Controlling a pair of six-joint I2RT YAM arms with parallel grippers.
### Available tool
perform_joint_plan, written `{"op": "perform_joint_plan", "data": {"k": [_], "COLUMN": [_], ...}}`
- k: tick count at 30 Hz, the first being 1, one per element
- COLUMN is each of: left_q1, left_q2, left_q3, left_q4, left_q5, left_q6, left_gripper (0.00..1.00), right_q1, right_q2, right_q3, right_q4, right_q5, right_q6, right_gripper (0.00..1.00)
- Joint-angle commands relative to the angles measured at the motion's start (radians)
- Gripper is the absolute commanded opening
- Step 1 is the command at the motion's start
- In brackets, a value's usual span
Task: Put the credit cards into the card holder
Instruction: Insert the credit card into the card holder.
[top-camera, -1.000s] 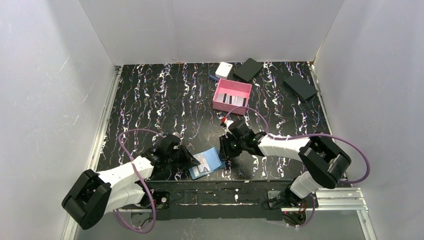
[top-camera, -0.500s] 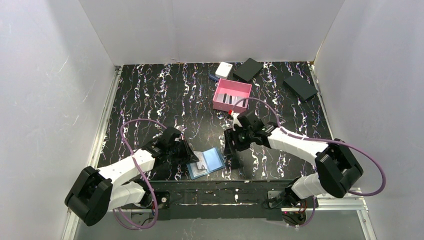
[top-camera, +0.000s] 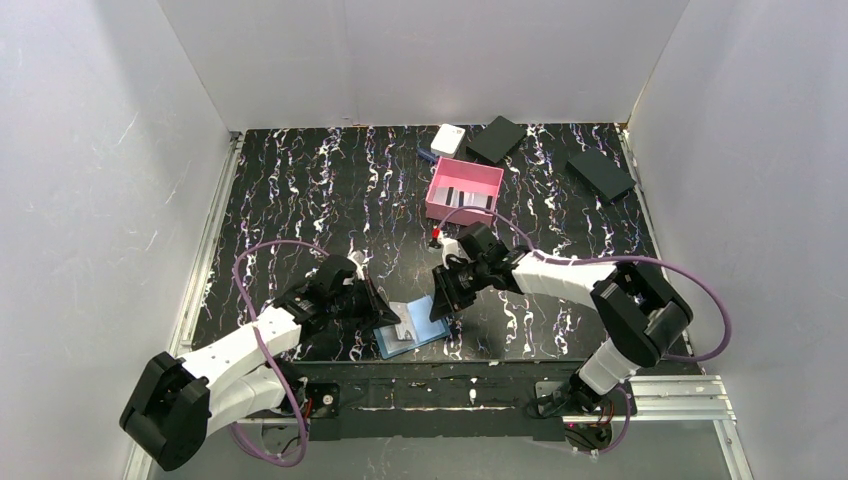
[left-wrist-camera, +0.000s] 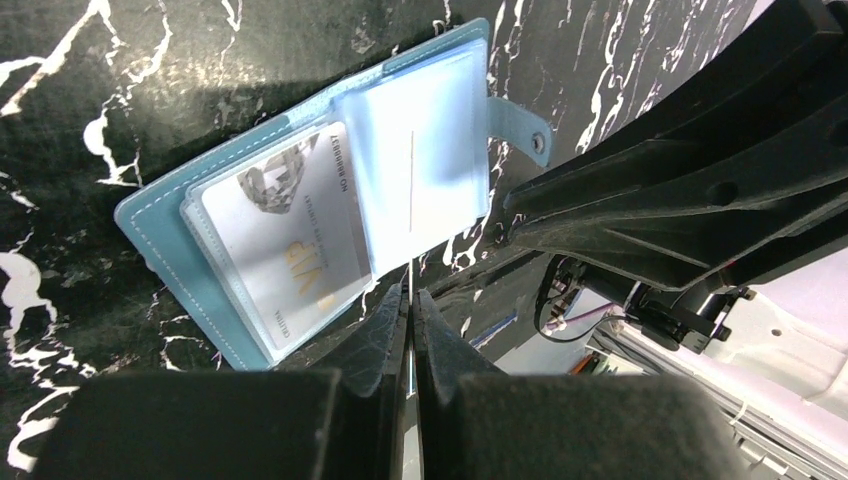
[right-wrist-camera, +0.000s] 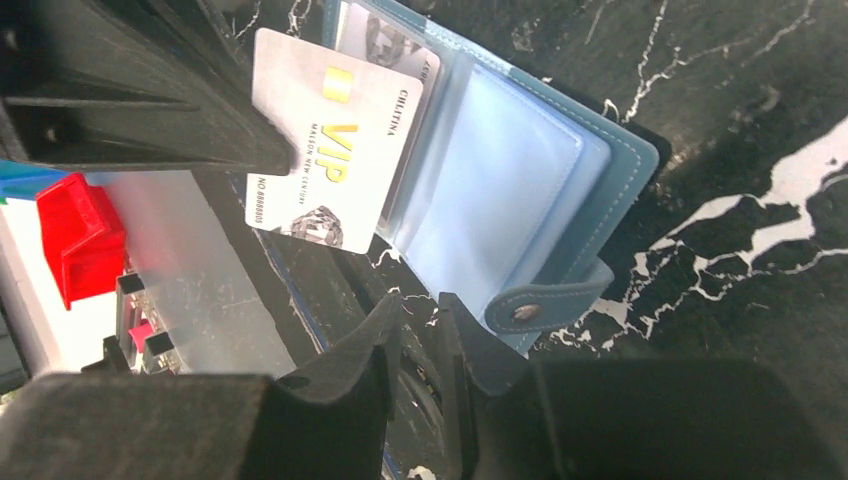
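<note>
The card holder is a blue wallet lying open near the table's front edge, and shows in the left wrist view and the right wrist view. One credit card sits in its clear sleeve. My left gripper is shut on a second pale VIP credit card, held edge-on over the wallet's left half. My right gripper hovers at the wallet's right edge beside the snap tab. Its jaws stand narrowly open with nothing between them.
A pink tray behind the right arm holds more cards. A small white box and two flat black boxes lie at the back. White walls close in three sides.
My right gripper has swung left and up to the wallet's right edge, and its jaws have narrowed after widening. My left gripper has edged up with the card over the wallet.
</note>
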Motion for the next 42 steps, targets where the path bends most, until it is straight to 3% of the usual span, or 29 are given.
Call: {"op": "perform_joint_plan", "data": {"k": [1, 15, 29, 42], "left_q1": [0.005, 0.005, 0.004, 0.006], "left_q2": [-0.028, 0.007, 0.08, -0.008], "left_q3": [-0.015, -0.06, -0.139, -0.162], "left_q4": [-0.053, -0.022, 0.162, 0.178], "left_q5": [-0.012, -0.009, 0.027, -0.025], "left_q6": [-0.006, 0.005, -0.028, 0.026], "left_gripper": [0.0, 0.0, 0.0, 0.0], "right_q1": [0.013, 0.014, 0.013, 0.013], "right_q2": [0.042, 0.12, 0.115, 0.131], "right_q3": [0.052, 0.014, -0.034, -0.045], "right_q4": [0.067, 0.041, 0.056, 0.068], "right_q5": [-0.049, 0.183, 0.195, 0.181], "right_q6": [-0.002, -0.041, -0.031, -0.031], "right_gripper": [0.27, 0.17, 0.16, 0.14]}}
